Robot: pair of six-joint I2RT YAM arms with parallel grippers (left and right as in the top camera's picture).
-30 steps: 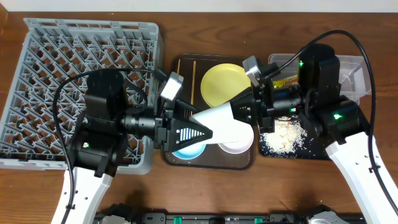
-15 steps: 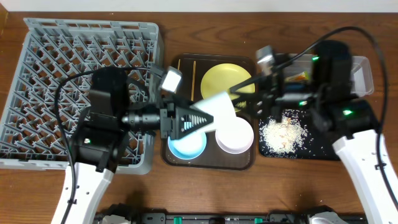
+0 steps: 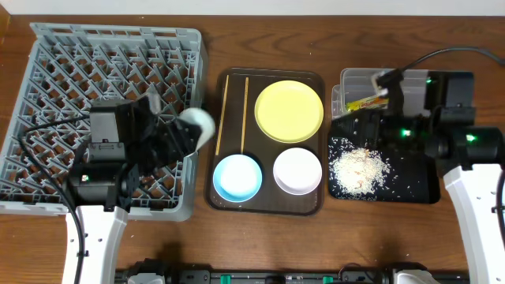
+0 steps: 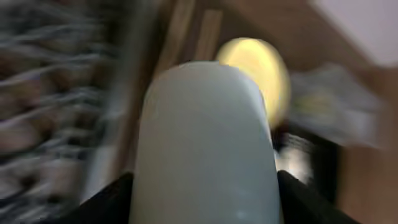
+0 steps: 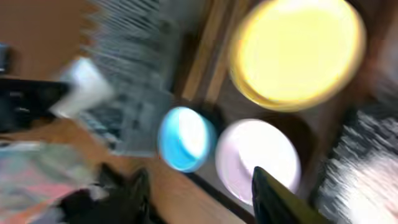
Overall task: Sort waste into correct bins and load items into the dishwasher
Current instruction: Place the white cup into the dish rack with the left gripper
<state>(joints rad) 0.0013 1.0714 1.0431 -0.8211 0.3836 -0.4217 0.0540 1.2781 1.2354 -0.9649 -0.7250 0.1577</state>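
Overhead, the small white round cup (image 3: 197, 126) lies on its side in the left gripper (image 4: 202, 186), whose fingers clamp its flanks. Its long axis runs left to right, the free end pointing right toward the dark brown serving tray (image 3: 268, 207); I cannot tell which end is the mouth. The cup hangs over the right edge of the large grey plastic dish rack (image 3: 79, 71). Half a second ago this arm was stretched over the brown tray, cup above the light blue bowl (image 3: 237, 177); it has since drawn back to the rack. The right arm has also pulled off the brown tray and sits over the glossy black tray (image 3: 414, 185), the right gripper (image 5: 199, 177) spread wide with nothing between its fingers. On the brown tray: round yellow plate (image 3: 289, 110) far right, white bowl (image 3: 297, 170) near right, two thin wooden chopsticks (image 3: 222, 110) lying near-to-far at left. White rice-like grains (image 3: 359, 166) are strewn on the black tray. A yellow snack wrapper (image 3: 369, 102) lies in the clear plastic tub (image 3: 359, 77), long axis left to right, its print too small to read.
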